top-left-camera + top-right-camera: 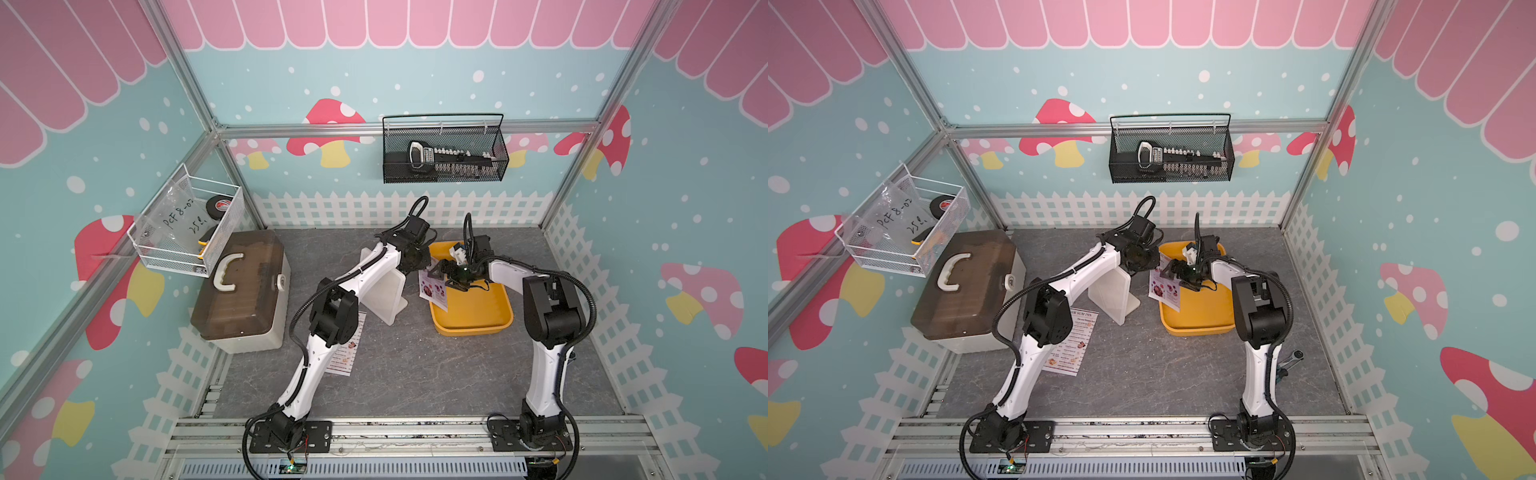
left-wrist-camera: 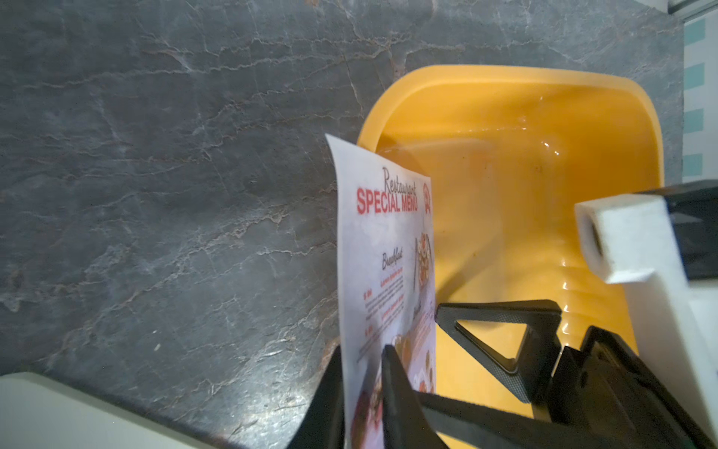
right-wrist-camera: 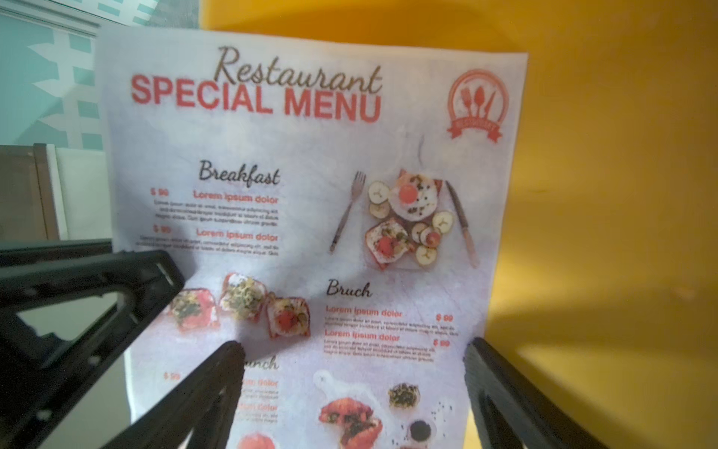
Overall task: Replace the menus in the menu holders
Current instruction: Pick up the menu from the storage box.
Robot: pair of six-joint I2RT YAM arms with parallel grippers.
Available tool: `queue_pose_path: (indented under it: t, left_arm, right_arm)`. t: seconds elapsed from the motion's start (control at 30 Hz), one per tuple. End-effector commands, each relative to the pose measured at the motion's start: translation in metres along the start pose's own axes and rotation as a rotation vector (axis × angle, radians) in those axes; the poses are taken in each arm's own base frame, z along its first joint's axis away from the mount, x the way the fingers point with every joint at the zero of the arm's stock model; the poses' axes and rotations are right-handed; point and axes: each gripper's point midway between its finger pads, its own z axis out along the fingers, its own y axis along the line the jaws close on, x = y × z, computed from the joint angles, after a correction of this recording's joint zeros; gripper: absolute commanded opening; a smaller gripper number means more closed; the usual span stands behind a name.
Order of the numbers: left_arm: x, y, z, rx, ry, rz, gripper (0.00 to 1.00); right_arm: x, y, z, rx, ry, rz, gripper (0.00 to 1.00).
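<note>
Low in the left wrist view, our left gripper (image 2: 363, 350) pinches the special menu (image 2: 384, 241) (right gripper (image 3: 353, 344) spread wide); the menu holder (image 1: 1113, 295) is not yet filled.

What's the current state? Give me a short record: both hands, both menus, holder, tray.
left hand: shut on the special menu, holding it upright
right hand: open, fingers astride the sheet, not gripping
special menu: at the yellow tray edge nearest the menu holder
dim sum menu: flat on the table, partly under the left arm
menu holder: standing on the table, no print visible in it
</note>
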Motion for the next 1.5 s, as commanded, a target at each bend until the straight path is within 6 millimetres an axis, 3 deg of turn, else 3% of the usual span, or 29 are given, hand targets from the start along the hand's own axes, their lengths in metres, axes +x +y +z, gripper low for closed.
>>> queue_pose_path:
  t: [0.0, 0.23, 0.4, 0.73, 0.9, 1.03, 1.2, 1.33, 1.47]
  left_arm:
    - [-0.007, 0.003, -0.011, -0.018, -0.026, 0.002, 0.15]
    - [-0.013, -0.009, -0.02, 0.028, -0.035, -0.005, 0.03]
    - [-0.021, -0.018, -0.034, 0.058, -0.06, 0.002, 0.02]
    - [-0.034, -0.045, -0.069, 0.163, -0.108, 0.021, 0.02]
    - [-0.045, -0.063, -0.09, 0.245, -0.15, 0.047, 0.02]
    - [-0.052, -0.083, -0.117, 0.33, -0.187, 0.092, 0.02]
    - [-0.058, -0.105, -0.166, 0.43, -0.242, 0.16, 0.0]
    - [-0.057, -0.112, -0.205, 0.476, -0.277, 0.231, 0.0]
    - [-0.056, -0.115, -0.243, 0.523, -0.312, 0.268, 0.0]
  right_arm:
    - [0.0, 0.0, 0.002, 0.004, 0.012, 0.001, 0.92]
    - [-0.007, 0.005, -0.009, 0.002, -0.012, -0.014, 0.93]
    - [-0.012, 0.008, -0.021, 0.008, -0.033, -0.03, 0.93]
    - [-0.032, 0.016, -0.072, 0.028, -0.127, -0.068, 0.96]
    - [-0.037, 0.034, -0.098, 0.033, -0.16, -0.135, 0.97]
    - [-0.034, 0.046, -0.116, 0.029, -0.175, -0.196, 0.99]
    - [-0.031, 0.062, -0.153, -0.033, -0.232, -0.261, 0.99]
    - [-0.024, 0.078, -0.184, -0.194, -0.311, -0.291, 0.98]
    - [-0.009, 0.09, -0.187, -0.303, -0.314, -0.36, 0.95]
